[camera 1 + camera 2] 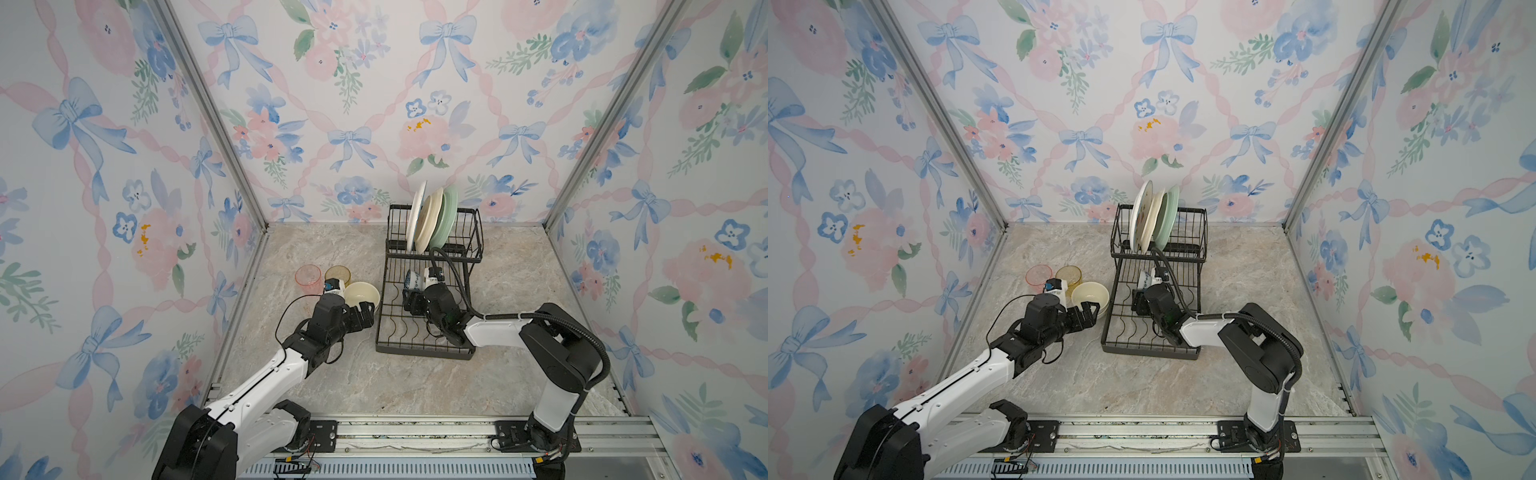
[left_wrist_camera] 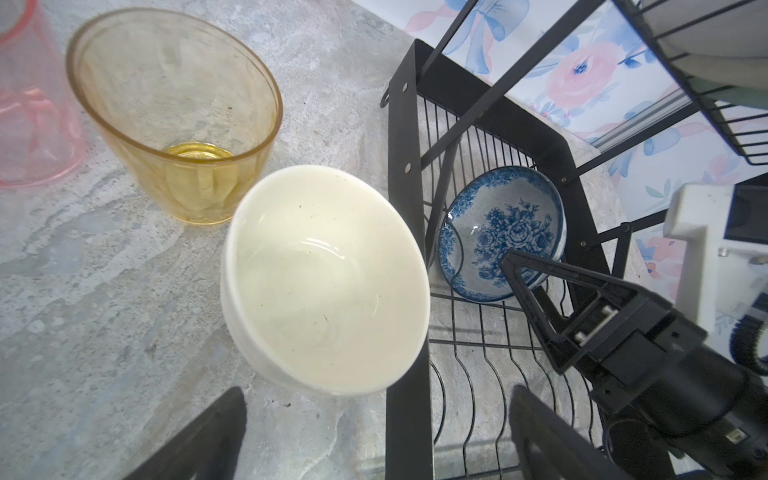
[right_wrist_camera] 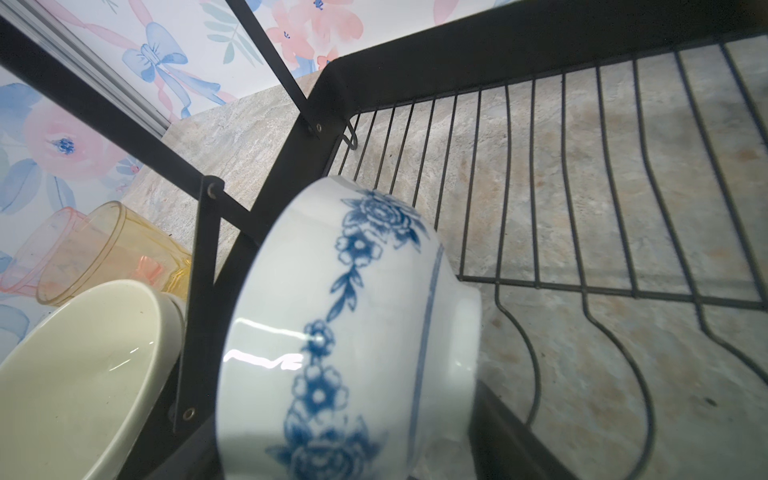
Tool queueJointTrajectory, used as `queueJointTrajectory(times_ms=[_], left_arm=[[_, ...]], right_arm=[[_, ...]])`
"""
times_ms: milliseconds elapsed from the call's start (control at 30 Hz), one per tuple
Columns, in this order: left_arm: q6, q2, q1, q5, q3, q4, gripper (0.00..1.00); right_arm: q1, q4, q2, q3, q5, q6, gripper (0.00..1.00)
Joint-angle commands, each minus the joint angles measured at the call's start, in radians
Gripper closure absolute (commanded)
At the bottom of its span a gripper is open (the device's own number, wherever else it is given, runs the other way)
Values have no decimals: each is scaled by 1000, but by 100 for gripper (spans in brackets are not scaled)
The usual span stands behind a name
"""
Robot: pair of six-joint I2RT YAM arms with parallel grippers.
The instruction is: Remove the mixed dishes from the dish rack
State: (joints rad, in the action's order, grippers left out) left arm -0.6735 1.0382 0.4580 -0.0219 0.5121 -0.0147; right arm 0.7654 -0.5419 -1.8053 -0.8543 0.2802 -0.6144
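Blue bowl (image 2: 505, 224) stands on edge in rack (image 1: 415, 352), rim inside right claw (image 1: 410, 298), cant tell if clamped yet; left claw (image 1: 365, 318) wide, empty.

A marbled grey-beige tabletop (image 1: 415, 386) lies beneath me. On three sides of me stand walls (image 1: 353, 104) papered with blue bows, pink ribbons and flowers. Aluminium posts (image 1: 212, 112) run up the back corners, and a metal rail (image 1: 415, 430) crosses the front edge nearest me.
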Motion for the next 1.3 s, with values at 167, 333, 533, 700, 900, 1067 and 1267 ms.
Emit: queueJointTrajectory(times_ms=[167,333,533,700,900,1067,1267], left_arm=[[5,10,4,-10,-17,-22,2],[4,11,5,-10,-18,-22,2],[3,10,5,-10,-17,-23,2],[3,13,5,-13,-18,-23,2],[0,15,6,-9,-18,-29,2],[-3,19,7,-9,-22,-35,2],[-3,15,8,-4,-24,-36,2]], right_arm=[[-19,-6,-40,-47,-11,2,27],[-20,-4,-42,-57,-21,10,32],[-15,-2,-28,-49,-7,25,37],[16,-2,10,-39,46,88,38],[42,61,46,-60,103,131,40],[63,69,80,-42,143,150,42],[81,110,118,-29,186,159,44]])
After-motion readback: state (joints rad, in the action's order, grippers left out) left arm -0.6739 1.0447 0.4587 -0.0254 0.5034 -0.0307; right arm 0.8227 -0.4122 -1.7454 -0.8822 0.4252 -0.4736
